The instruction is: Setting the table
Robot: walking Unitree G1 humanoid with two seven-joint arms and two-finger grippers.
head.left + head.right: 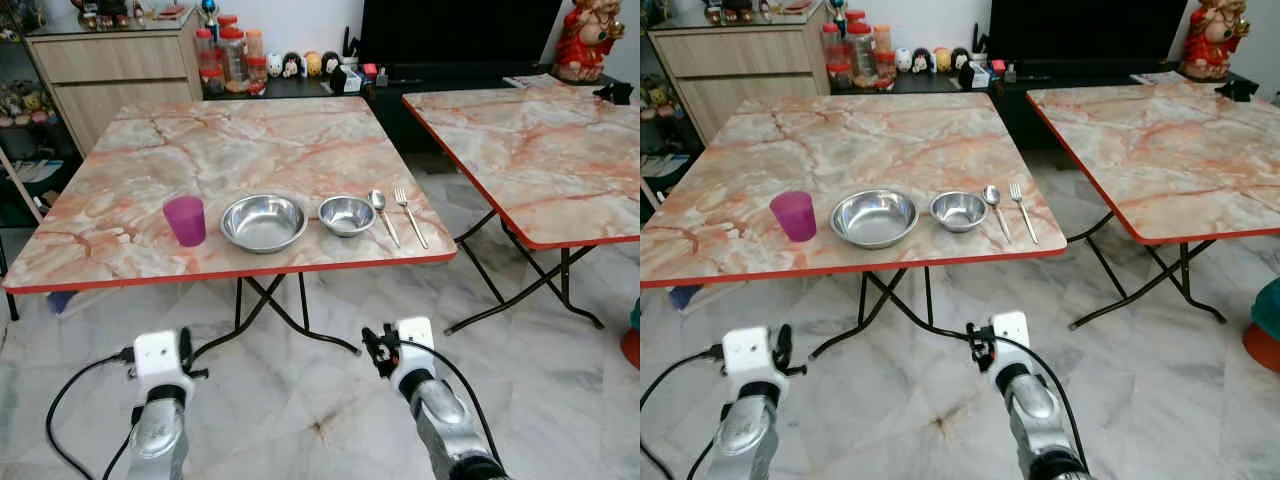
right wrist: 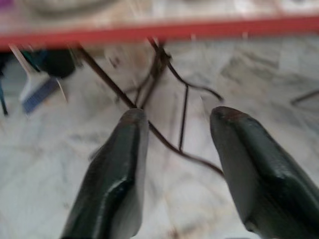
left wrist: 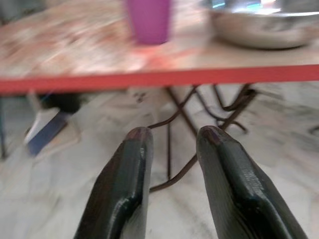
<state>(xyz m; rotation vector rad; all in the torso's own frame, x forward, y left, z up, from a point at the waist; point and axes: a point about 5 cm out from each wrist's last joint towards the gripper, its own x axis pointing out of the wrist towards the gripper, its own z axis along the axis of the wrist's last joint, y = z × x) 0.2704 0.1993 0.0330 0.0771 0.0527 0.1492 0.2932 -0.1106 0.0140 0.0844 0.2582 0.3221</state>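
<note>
Head stereo pair high and back; both wrist cameras low, facing the table's near edge.

Left and right eye views look forward and down over the marble table (image 1: 250, 150), offset sideways, sharing table top and floor. Left wrist view sits just above the red table edge (image 3: 159, 78), level with the purple cup (image 3: 148, 20). Right wrist view looks at the table legs (image 2: 149, 74), blurred.

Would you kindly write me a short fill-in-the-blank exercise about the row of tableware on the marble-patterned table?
1. The cup at the left end of the row is ____ in colour.
2. Between the cup and the small bowl sits the ____ bowl.
3. The spoon lies between the small bowl and the ____.
4. The left gripper and right gripper are both ____ and hold nothing.

Missing words: purple; large; fork; open
</note>
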